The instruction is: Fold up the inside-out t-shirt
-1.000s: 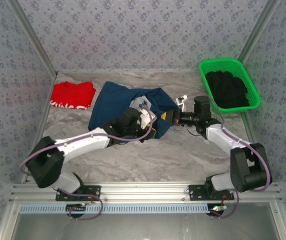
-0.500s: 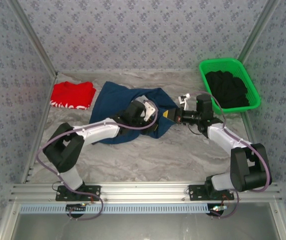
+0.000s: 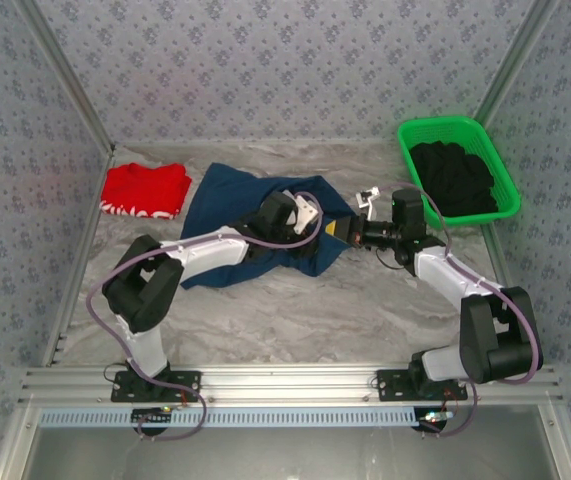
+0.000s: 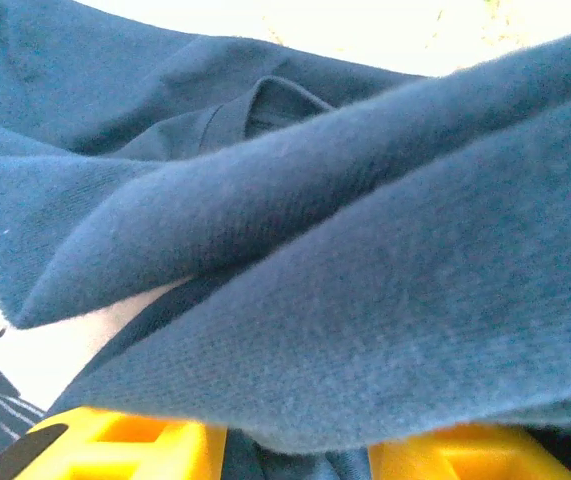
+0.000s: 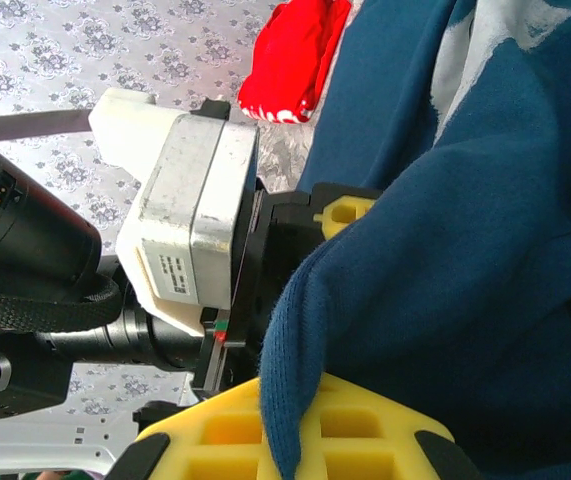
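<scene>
The inside-out t-shirt (image 3: 230,200) is dark navy and lies crumpled at the middle back of the table. Its right edge is bunched between both arms. My left gripper (image 3: 315,235) is pushed into that bunch. In the left wrist view, navy cloth (image 4: 365,260) drapes over my left gripper (image 4: 295,462) and fills the gap between its yellow fingers (image 4: 125,450). My right gripper (image 3: 337,229) meets it from the right, shut on a fold of the shirt's edge (image 5: 295,400). That fold lies across my right gripper's yellow finger (image 5: 355,440). The left wrist's camera box (image 5: 190,220) sits very close.
A folded red garment (image 3: 145,188) lies at the back left. A green basket (image 3: 445,124) holding black clothing (image 3: 452,178) stands at the back right. Bare marbled table (image 3: 295,310) stretches in front of the shirt. Patterned walls close three sides.
My left arm has reached farther back and right, deeper into the shirt, its elbow folding up. The white print seen earlier is now partly covered. My right gripper shifted slightly right.
</scene>
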Robot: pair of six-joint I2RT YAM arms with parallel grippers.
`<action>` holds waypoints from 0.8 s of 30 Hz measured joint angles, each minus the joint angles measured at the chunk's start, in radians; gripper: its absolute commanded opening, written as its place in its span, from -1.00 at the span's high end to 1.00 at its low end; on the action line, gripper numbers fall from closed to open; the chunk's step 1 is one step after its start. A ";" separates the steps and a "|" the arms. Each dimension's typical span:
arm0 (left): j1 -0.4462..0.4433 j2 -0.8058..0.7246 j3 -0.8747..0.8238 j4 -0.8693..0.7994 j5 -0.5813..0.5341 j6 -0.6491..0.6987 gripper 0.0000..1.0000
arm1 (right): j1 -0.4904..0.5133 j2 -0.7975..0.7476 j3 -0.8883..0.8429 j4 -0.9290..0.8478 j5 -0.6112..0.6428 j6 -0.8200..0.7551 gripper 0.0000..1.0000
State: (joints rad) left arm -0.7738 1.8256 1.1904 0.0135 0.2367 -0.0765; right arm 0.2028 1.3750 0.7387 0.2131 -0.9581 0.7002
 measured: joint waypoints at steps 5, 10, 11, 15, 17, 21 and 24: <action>0.011 0.013 0.008 0.017 0.053 0.003 0.97 | -0.013 0.000 0.000 -0.007 0.000 0.000 1.00; 0.045 -0.012 -0.018 0.035 0.135 -0.008 1.00 | -0.039 0.000 0.057 -0.177 0.086 -0.106 0.96; 0.055 -0.036 -0.039 0.035 0.162 -0.012 1.00 | -0.039 0.000 0.087 -0.244 0.135 -0.159 0.93; 0.084 -0.153 -0.103 0.017 0.293 -0.039 1.00 | 0.006 0.000 0.180 -0.425 0.325 -0.321 0.77; 0.090 -0.200 -0.124 0.015 0.353 -0.058 1.00 | 0.041 0.002 0.211 -0.481 0.416 -0.372 0.69; 0.097 -0.258 -0.168 0.015 0.433 -0.100 1.00 | 0.107 0.050 0.303 -0.585 0.629 -0.449 0.44; 0.107 -0.275 -0.196 0.016 0.454 -0.137 1.00 | 0.154 0.063 0.330 -0.638 0.771 -0.495 0.31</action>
State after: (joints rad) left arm -0.6670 1.5505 0.9947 0.0299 0.6910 -0.2131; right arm 0.3569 1.4376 1.0683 -0.4248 -0.1875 0.2054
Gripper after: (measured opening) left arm 0.040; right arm 0.312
